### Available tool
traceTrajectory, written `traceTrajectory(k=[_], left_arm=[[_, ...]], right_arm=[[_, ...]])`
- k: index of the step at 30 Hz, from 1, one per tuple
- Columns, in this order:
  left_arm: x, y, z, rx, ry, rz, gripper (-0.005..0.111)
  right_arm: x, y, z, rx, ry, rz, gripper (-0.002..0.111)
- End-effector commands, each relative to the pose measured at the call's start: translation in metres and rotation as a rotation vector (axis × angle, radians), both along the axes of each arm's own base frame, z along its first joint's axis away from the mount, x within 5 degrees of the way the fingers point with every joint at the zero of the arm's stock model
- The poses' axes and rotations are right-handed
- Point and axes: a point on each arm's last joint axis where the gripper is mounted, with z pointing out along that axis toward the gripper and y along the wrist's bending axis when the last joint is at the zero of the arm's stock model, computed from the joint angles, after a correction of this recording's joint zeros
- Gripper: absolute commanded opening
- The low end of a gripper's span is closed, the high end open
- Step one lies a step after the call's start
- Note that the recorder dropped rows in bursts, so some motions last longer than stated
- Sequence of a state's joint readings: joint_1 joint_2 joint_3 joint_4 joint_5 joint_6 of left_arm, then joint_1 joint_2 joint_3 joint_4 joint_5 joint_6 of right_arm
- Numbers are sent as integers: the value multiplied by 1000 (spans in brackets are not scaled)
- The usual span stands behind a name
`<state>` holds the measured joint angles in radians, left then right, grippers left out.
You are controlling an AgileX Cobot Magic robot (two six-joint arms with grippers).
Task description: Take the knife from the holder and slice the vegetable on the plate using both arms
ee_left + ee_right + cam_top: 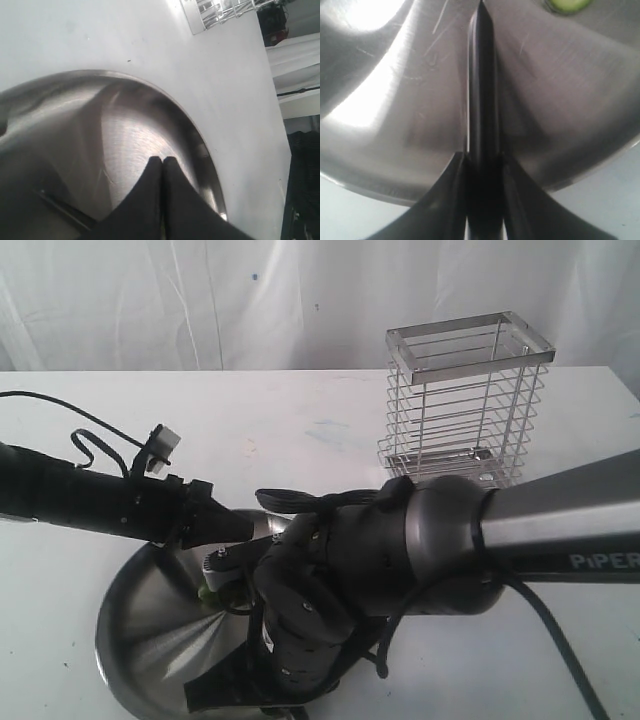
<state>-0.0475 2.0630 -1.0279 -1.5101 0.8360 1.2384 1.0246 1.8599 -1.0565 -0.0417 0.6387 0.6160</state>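
Right gripper (482,161) clamps the knife (481,75) over the plate (385,115) near a vegetable slice (567,4); left gripper (162,161) pressed together, empty

Left arm (90,498) and right arm (450,540) crowd over the plate (150,630), holder (465,410) behind.

White table (250,405), matte, faint bluish smear (330,432) near mid-surface. Wrinkled white cloth backdrop (150,300) hangs behind it, two small dark specks (254,277) on it. Dark unidentifiable gear (272,22) past the table's edge
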Motion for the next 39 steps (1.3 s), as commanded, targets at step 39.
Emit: traceTrajectory(k=[39], left_arm=[[-22,-31,2,472,-110,-253,0]], right_arm=[[-7,-6,-8,-45,69,-38,0]])
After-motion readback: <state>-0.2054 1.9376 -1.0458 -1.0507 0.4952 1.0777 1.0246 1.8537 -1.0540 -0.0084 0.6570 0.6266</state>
